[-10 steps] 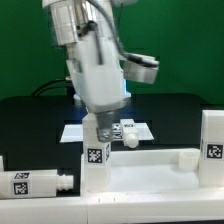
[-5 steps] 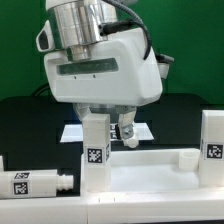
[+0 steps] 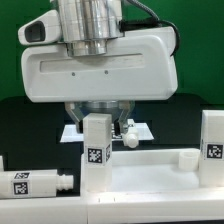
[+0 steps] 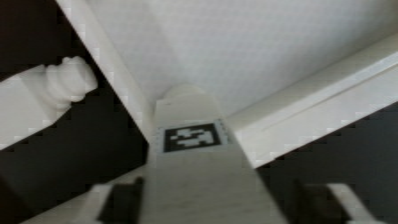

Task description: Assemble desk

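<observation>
The desk's tabletop (image 3: 150, 172) lies flat on the black table (image 3: 25, 120), at the front of the exterior view; one leg (image 3: 96, 140) stands upright at its corner on the exterior view's left, with the tag facing the camera; a second leg (image 3: 212, 140) stands upright at the exterior view's right; a third leg (image 3: 25, 184) lies on its side beside the tabletop, its round peg toward the standing leg. The gripper (image 4: 228, 203) hangs directly over the first leg; its fingers (image 4: 121, 200) stand wide, one on each side of the leg's top; in the wrist view a gap shows between one finger and the leg, so nothing is clamped. The marker board (image 3: 72, 131) lies behind.
</observation>
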`<action>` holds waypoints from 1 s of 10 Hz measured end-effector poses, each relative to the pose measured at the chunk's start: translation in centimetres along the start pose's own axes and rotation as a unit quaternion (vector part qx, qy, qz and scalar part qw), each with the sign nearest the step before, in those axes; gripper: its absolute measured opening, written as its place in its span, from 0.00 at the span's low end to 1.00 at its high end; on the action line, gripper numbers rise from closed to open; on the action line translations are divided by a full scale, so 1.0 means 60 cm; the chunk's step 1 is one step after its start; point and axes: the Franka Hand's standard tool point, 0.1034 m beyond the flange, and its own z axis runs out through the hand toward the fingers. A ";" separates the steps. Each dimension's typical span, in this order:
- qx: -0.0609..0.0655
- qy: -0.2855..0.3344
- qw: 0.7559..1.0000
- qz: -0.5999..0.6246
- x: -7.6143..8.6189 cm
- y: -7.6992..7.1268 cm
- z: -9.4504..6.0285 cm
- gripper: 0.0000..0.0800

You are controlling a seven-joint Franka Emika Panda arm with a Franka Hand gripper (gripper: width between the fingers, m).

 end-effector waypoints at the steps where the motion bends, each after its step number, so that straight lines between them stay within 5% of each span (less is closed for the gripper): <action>1: -0.002 -0.001 0.999 0.039 0.000 0.006 0.001 0.37; 4: -0.002 -0.007 0.961 0.275 -0.001 0.003 -0.001 0.36; 6: 0.026 -0.019 0.870 0.493 0.001 0.000 0.001 0.36; 7: 0.031 -0.020 0.843 0.537 0.000 0.000 0.002 0.36; 8: 0.018 -0.011 0.838 0.545 -0.001 -0.002 0.001 0.36; 10: 0.022 -0.014 0.799 0.600 0.001 0.001 0.002 0.36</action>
